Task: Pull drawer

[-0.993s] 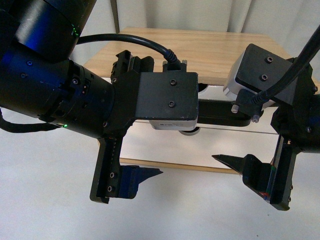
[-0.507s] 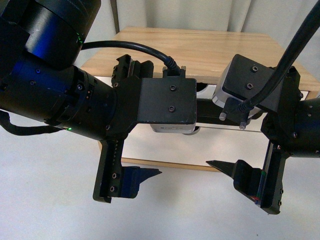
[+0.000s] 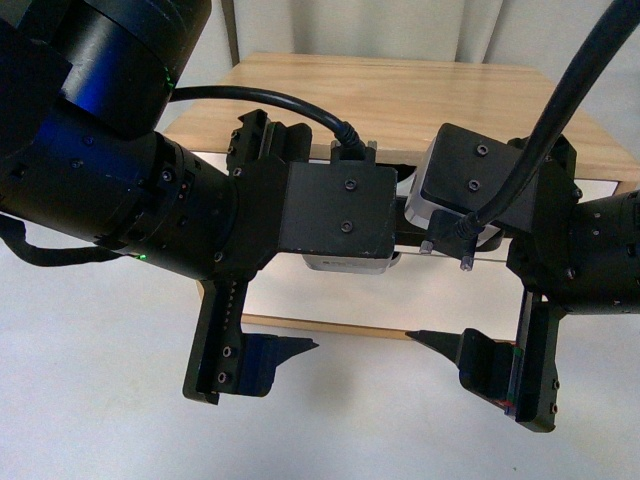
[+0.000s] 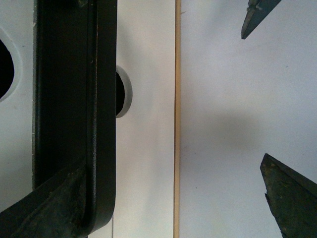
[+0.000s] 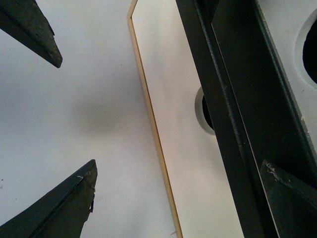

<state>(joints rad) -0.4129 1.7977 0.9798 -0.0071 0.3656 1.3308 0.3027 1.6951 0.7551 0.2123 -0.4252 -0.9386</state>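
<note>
The drawer (image 3: 612, 187) has a white front and a long black bar handle (image 4: 74, 99) (image 5: 233, 99), mostly hidden behind both wrists in the front view. A half-round notch (image 5: 312, 44) cuts its top edge. My left gripper (image 3: 310, 245) (image 4: 173, 163) is open and straddles the handle: one finger (image 4: 49, 208) lies over the bar, the other (image 4: 292, 198) hangs over the floor. My right gripper (image 3: 440, 250) (image 5: 178, 163) is open the same way, one finger (image 5: 292, 198) by the bar, the other (image 5: 64, 208) far off it.
Below the drawer is a second white front (image 3: 400, 295) with a notch (image 4: 124, 91) and no handle, ending in a light wood bottom edge (image 3: 330, 328). The cabinet's wood top (image 3: 400, 95) lies behind the arms. Pale floor (image 3: 350, 420) spreads in front.
In the front view my right gripper has moved left and down, closer to the left one. The left arm has barely shifted. The drawer front shows no movement.
</note>
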